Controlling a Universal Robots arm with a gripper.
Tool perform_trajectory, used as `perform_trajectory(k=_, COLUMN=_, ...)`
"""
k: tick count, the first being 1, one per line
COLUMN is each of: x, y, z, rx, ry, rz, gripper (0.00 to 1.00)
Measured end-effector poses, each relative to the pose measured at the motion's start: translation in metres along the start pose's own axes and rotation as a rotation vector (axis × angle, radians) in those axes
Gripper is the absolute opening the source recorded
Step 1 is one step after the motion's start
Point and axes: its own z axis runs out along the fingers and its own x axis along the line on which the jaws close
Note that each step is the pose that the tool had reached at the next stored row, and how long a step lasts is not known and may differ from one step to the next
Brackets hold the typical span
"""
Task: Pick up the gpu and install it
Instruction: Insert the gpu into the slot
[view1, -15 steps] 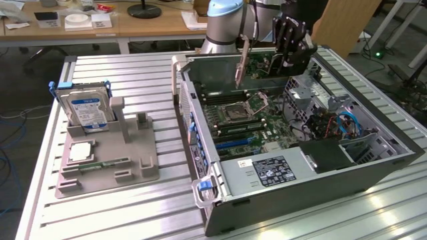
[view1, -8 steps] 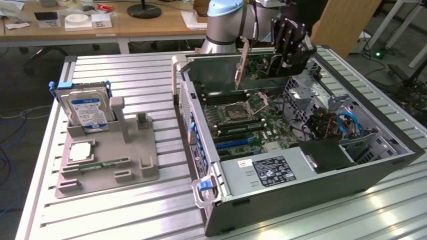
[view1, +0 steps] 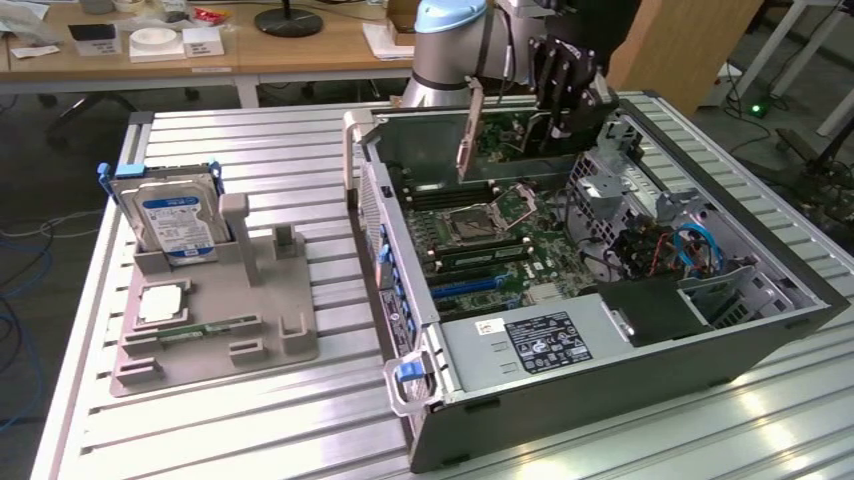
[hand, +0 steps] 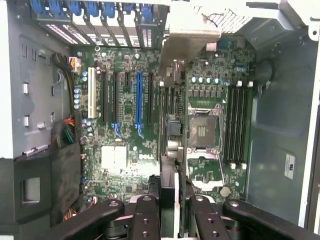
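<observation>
Wrist view: end effector (hand: 170, 205) clenched on gpu (hand: 169, 170), held edge-on over motherboard (hand: 125, 135)

The arm (view1: 441, 72) is a smooth silver-grey tube with a pale blue cap (view1: 451, 14) at its joint. Its gripper (hand: 170, 196) is matte black, with jointed links dotted with small round screws.

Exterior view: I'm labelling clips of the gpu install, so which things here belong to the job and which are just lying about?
In the job: the gpu, held on edge in the gripper; the open computer case; its motherboard.
Lying about: the hard drive, the square silver chip and the memory stick, all on the grey holder.
</observation>
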Motion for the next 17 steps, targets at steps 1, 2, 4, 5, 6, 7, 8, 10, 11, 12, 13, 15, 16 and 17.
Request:
perform_trajectory(k=1, x=0.000, y=0.0010, z=0.0001, rx=0.0005, ry=0.0004, rz=0.000, gripper=0.27)
perform_trajectory(k=2, x=0.001, y=0.0011, z=0.0003, rx=0.0007, ry=0.0007, rz=0.000, gripper=0.27)
perform_trajectory(k=4, x=0.001, y=0.0012, z=0.0003, rx=0.0006, ry=0.0020, rz=0.000, gripper=0.27)
perform_trajectory(k=5, x=0.001, y=0.0011, z=0.0004, rx=0.0007, ry=0.0023, rz=0.000, gripper=0.27)
perform_trajectory(k=6, x=0.002, y=0.0011, z=0.0003, rx=0.0006, ry=0.0025, rz=0.000, gripper=0.27)
perform_trajectory(k=7, x=0.003, y=0.0011, z=0.0003, rx=0.0006, ry=0.0026, rz=0.000, gripper=0.27)
perform_trajectory(k=8, x=0.004, y=0.0011, z=0.0004, rx=0.0007, ry=0.0025, rz=0.000, gripper=0.27)
perform_trajectory(k=10, x=0.007, y=0.0012, z=0.0005, rx=0.0006, ry=0.0028, rz=0.000, gripper=0.27)
perform_trajectory(k=11, x=0.008, y=0.0012, z=0.0006, rx=0.0007, ry=0.0030, rz=0.000, gripper=0.27)
perform_trajectory(k=12, x=0.009, y=0.0012, z=0.0006, rx=0.0007, ry=0.0034, rz=0.000, gripper=0.27)
perform_trajectory(k=13, x=0.010, y=0.0012, z=0.0007, rx=0.0007, ry=0.0040, rz=0.000, gripper=0.27)
perform_trajectory(k=15, x=0.013, y=0.0012, z=0.0006, rx=0.0006, ry=0.0057, rz=0.000, gripper=0.27)
perform_trajectory(k=16, x=0.014, y=0.0013, z=0.0006, rx=0.0006, ry=0.0062, rz=0.000, gripper=0.27)
perform_trajectory(k=17, x=0.016, y=0.0012, z=0.0006, rx=0.0006, ry=0.0065, rz=0.000, gripper=0.27)
